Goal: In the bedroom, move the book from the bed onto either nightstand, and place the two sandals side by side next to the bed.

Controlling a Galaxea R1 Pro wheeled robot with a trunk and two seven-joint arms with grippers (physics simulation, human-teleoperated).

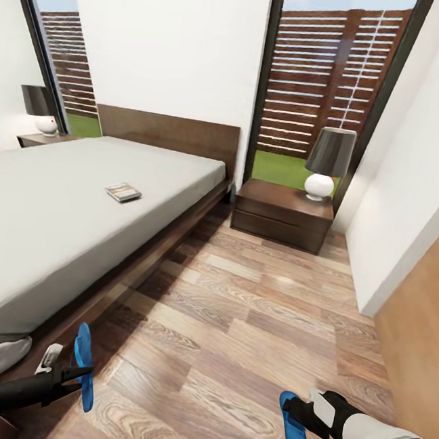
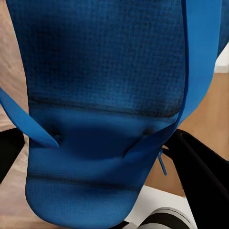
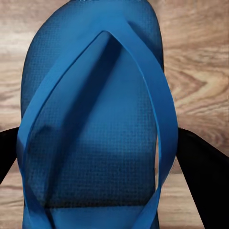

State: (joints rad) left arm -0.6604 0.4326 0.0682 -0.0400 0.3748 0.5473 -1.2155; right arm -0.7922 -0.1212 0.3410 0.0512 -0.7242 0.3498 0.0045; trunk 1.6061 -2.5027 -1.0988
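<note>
My left gripper (image 1: 78, 372) and right gripper (image 1: 292, 415) each clamp a blue sandal (image 1: 83, 365); I should lower both level, soles down, together along the bed (image 1: 57, 208) frame's edge.

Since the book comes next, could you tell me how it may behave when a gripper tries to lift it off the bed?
The book looks thin and lies flat, so fingers may struggle to get under it. The mattress is probably soft and may give way beneath it. It seems light and may slide if nudged.

A bedroom: bed (image 1: 76, 217), nightstand (image 1: 282, 216), lamp (image 1: 327, 163).
</note>
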